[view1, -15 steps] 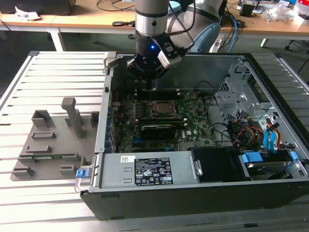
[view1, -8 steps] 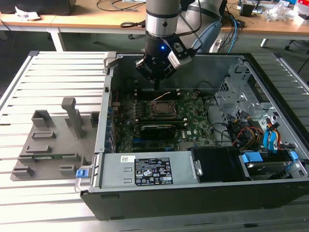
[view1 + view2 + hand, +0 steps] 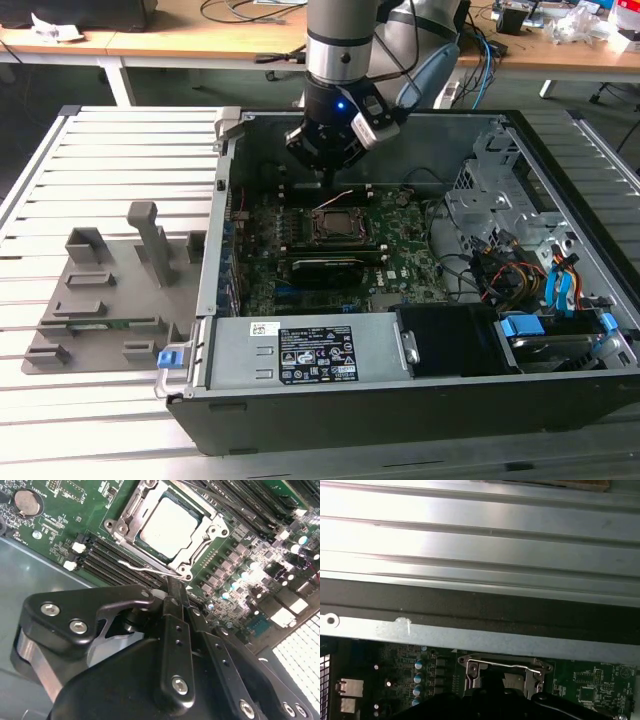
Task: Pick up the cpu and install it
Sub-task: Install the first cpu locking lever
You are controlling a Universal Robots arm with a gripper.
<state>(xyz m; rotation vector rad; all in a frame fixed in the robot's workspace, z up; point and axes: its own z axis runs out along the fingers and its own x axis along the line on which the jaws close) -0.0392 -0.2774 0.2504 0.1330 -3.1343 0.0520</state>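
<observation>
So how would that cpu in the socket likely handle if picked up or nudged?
The cpu looks like a flat, rigid plate, so probably stiff and unlikely to roll. Its smooth metal top may be slippery. Seated inside the socket frame, it likely won't slide sideways.

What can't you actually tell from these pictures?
- Whether the cpu is fully seated in the socket: the second wrist view shows only its top.
- Whether the end effector is open or shut: it is too small in the exterior view, and its own body covers the tips in both wrist views.
- The socket's near half in the first wrist view: the end effector's dark body hides it.
</observation>
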